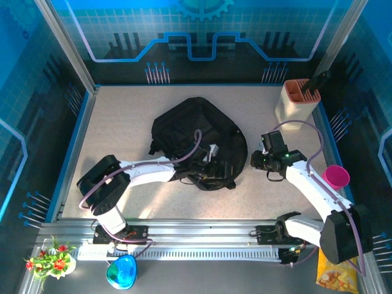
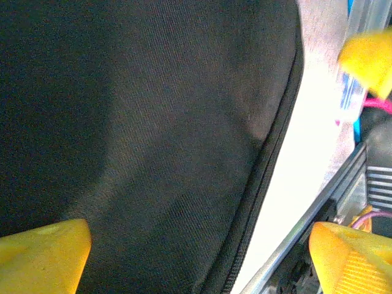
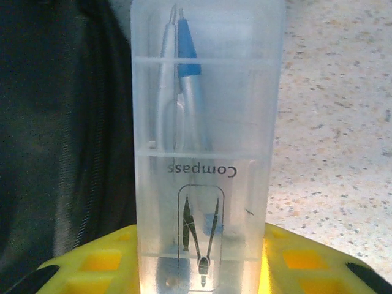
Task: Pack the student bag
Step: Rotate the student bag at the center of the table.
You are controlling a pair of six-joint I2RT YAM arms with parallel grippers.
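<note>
The student bag (image 1: 190, 125) is a large black fabric backpack lying in the middle of the table. My left gripper (image 1: 211, 168) is at its near edge. In the left wrist view the bag's cloth and zipper seam (image 2: 153, 122) lie close under the left gripper (image 2: 199, 257), which is open with its yellow fingertips (image 2: 43, 254) far apart. My right gripper (image 1: 257, 160) hovers just right of the bag. It is shut on a clear plastic compass case (image 3: 205, 153) that stands upright between its yellow fingers (image 3: 92, 263), with the bag (image 3: 55, 122) to the left of the case.
A beige holder with an orange top (image 1: 297, 98) stands at the back right. A pink cup (image 1: 335, 176) sits by the right edge. The aluminium rail (image 1: 196, 229) runs along the front, with a snack bag (image 1: 335, 275), a blue object (image 1: 121, 271) and flowers (image 1: 52, 257) below it.
</note>
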